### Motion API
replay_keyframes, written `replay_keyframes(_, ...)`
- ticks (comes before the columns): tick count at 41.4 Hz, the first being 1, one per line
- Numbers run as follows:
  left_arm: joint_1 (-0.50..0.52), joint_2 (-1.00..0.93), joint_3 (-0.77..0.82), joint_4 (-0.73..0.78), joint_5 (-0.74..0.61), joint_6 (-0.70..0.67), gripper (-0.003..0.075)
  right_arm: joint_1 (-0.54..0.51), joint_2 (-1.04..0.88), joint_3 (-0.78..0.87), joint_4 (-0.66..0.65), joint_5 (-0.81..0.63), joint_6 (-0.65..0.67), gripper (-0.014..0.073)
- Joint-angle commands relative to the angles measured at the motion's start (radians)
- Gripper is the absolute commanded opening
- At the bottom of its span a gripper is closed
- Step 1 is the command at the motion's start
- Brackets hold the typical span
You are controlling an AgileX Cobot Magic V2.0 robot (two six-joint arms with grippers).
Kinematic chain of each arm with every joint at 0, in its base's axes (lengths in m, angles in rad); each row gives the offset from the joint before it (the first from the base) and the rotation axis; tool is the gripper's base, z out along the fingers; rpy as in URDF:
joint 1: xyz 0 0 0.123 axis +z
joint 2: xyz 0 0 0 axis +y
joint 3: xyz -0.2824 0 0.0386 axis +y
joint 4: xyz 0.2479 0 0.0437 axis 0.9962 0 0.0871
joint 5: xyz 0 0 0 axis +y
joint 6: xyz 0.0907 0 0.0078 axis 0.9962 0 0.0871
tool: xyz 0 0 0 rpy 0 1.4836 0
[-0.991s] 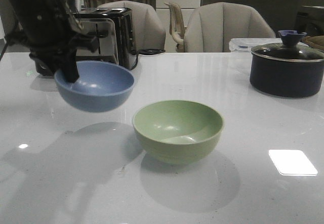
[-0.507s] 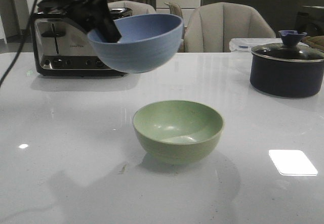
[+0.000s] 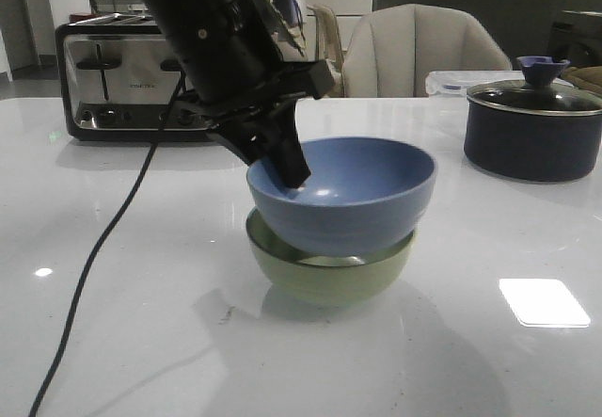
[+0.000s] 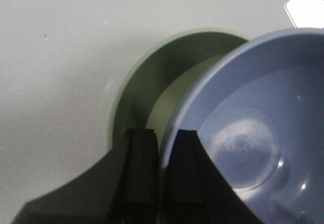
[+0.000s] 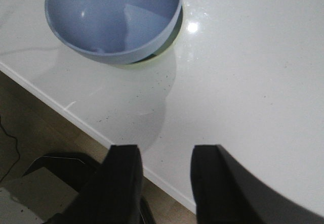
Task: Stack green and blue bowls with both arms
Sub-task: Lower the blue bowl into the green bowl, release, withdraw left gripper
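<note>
The blue bowl (image 3: 353,191) sits in the mouth of the green bowl (image 3: 329,276) at mid-table, tilted slightly and shifted a little to the right. My left gripper (image 3: 285,165) is shut on the blue bowl's left rim, one finger inside and one outside. Through the left wrist camera the blue bowl (image 4: 253,133) covers most of the green bowl (image 4: 147,87), and the gripper (image 4: 163,145) pinches the rim. My right gripper (image 5: 164,155) is open and empty over the table's near edge, apart from the blue bowl (image 5: 114,16). It is out of the front view.
A dark navy pot with a glass lid (image 3: 533,125) stands at the back right. A toaster (image 3: 122,78) is at the back left, and my left arm's black cable (image 3: 94,266) trails over the left of the table. Chairs stand behind the table.
My left arm swung the blue bowl from high at the left, rightward and down onto the green bowl. The green bowl stayed in place.
</note>
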Motion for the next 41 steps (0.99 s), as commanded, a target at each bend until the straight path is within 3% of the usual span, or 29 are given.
replay_keyframes(1, -0.007, -0.038, -0.028, -0.029, -0.045, 0.003, 0.0238, 0.001, -0.007, -0.024, 0.005, -0.046, -0.01, 0.0367)
replay_keyframes(7, -0.007, -0.036, -0.03, -0.029, -0.05, 0.003, 0.0484, 0.001, -0.007, -0.024, 0.005, -0.046, -0.01, 0.0367)
replay_keyframes(10, -0.005, -0.04, -0.04, -0.029, -0.044, 0.003, 0.0539, 0.001, -0.007, -0.024, 0.005, -0.046, -0.01, 0.0367)
replay_keyframes(30, -0.002, -0.332, -0.072, 0.049, 0.039, -0.008, 0.0512, 0.001, -0.007, -0.024, 0.005, -0.046, -0.01, 0.0367)
replay_keyframes(41, -0.006, -0.579, 0.098, 0.104, 0.067, -0.035, 0.0459, 0.001, -0.007, -0.024, 0.005, -0.046, -0.01, 0.0367)
